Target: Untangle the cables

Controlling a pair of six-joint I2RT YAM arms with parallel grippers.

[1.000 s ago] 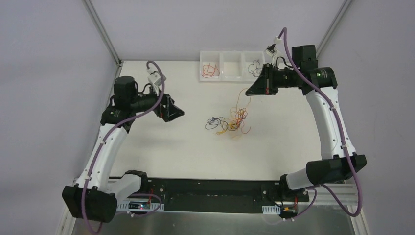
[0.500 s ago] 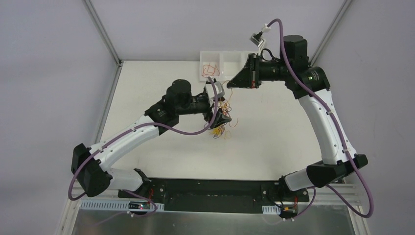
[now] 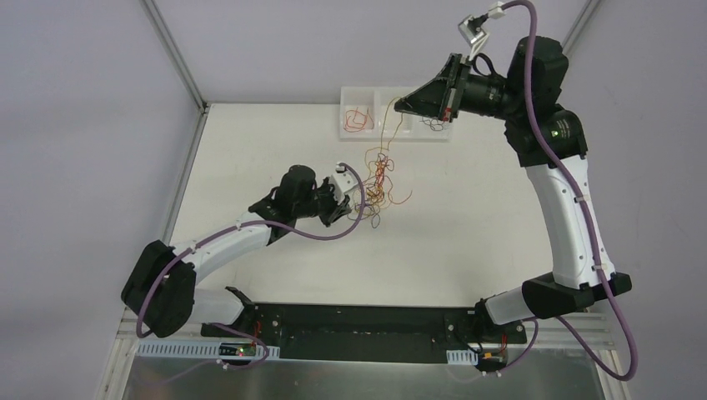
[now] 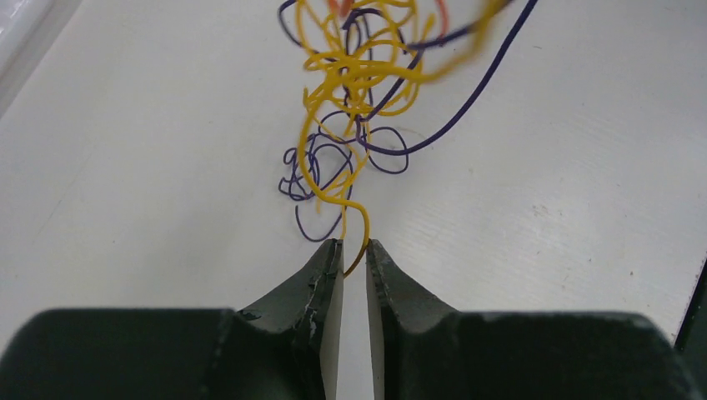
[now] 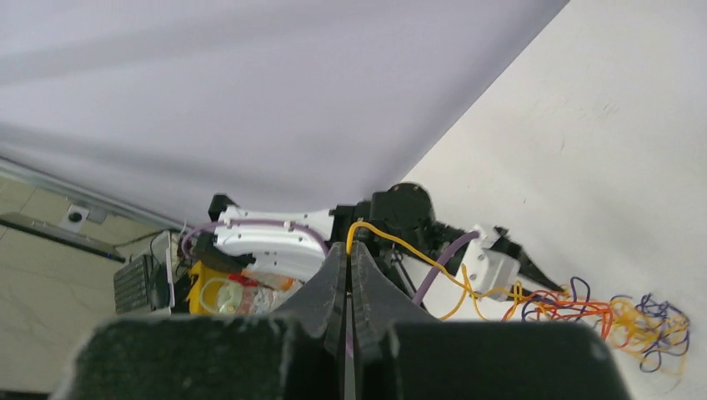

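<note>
The tangle of cables (image 3: 379, 179), yellow, orange and purple, hangs stretched above the middle of the table. My right gripper (image 3: 398, 106) is raised high over the tray and shut on one end of a yellow cable (image 5: 417, 250), which runs down into the tangle (image 5: 617, 317). My left gripper (image 3: 354, 210) sits low at the tangle's near-left side. Its jaws (image 4: 354, 244) are closed to a narrow gap with the tail of a yellow cable (image 4: 333, 83) caught between the tips. Purple loops (image 4: 317, 167) lie on the table just ahead of them.
A white three-compartment tray (image 3: 392, 135) stands at the back of the table, with a red cable (image 3: 358, 118) in its left bin and a dark cable (image 3: 432, 123) in its right bin. Metal frame posts rise at the two back corners.
The left arm swung in from the left to the tangle and its jaws closed on a yellow tail. The right gripper rose and drew the tangle up and towards the tray.
</note>
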